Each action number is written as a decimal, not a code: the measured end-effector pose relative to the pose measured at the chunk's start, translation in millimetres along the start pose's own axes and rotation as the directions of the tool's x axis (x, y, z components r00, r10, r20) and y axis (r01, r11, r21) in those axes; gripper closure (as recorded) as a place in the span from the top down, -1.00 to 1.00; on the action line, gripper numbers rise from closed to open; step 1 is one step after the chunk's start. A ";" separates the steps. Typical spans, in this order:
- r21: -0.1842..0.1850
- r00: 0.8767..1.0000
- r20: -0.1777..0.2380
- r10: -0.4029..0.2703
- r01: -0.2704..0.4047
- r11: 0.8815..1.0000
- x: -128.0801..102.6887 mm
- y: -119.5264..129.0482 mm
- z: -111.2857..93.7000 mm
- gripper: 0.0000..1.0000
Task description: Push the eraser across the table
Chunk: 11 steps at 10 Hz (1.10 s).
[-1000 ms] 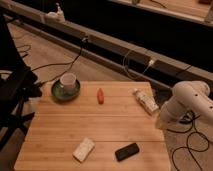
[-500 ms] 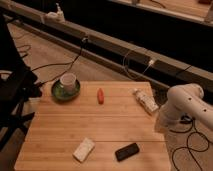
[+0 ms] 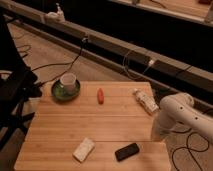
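Observation:
The black eraser [image 3: 127,151] lies flat near the front edge of the wooden table [image 3: 115,122], right of centre. My white arm [image 3: 176,109] bends down over the table's right edge. The gripper [image 3: 160,134] is at the arm's lower end, shut and holding nothing. It hangs by the right edge, a short way right of the eraser and slightly behind it, not touching it.
A whitish-beige block [image 3: 84,149] lies left of the eraser. A green plate [image 3: 56,92] with a white cup [image 3: 68,81] stands at the back left. A small red object [image 3: 100,95] lies mid-back and a pale packet [image 3: 145,101] at the back right. Cables run across the floor behind.
The arm has swung left and lower, towards the table's right edge. The eraser and the other objects have not moved.

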 end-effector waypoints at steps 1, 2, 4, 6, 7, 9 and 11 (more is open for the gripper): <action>-0.019 1.000 0.002 0.001 -0.001 1.000 -1.0 3.7 10.7 -1.00; -0.030 1.000 0.004 0.001 -0.001 1.000 -1.9 5.6 16.6 -1.00; -0.067 1.000 0.023 -0.001 0.003 0.998 -7.7 13.0 32.0 -1.00; -0.095 0.999 0.049 -0.015 0.020 0.995 -16.6 18.9 41.0 -1.00; -0.104 0.998 0.060 -0.027 0.034 0.994 -22.2 20.9 43.6 -1.00; -0.121 0.995 0.077 -0.058 0.067 0.990 -33.5 23.2 49.6 -1.00; -0.141 0.991 0.097 -0.089 0.102 0.985 -45.3 24.8 56.7 -1.00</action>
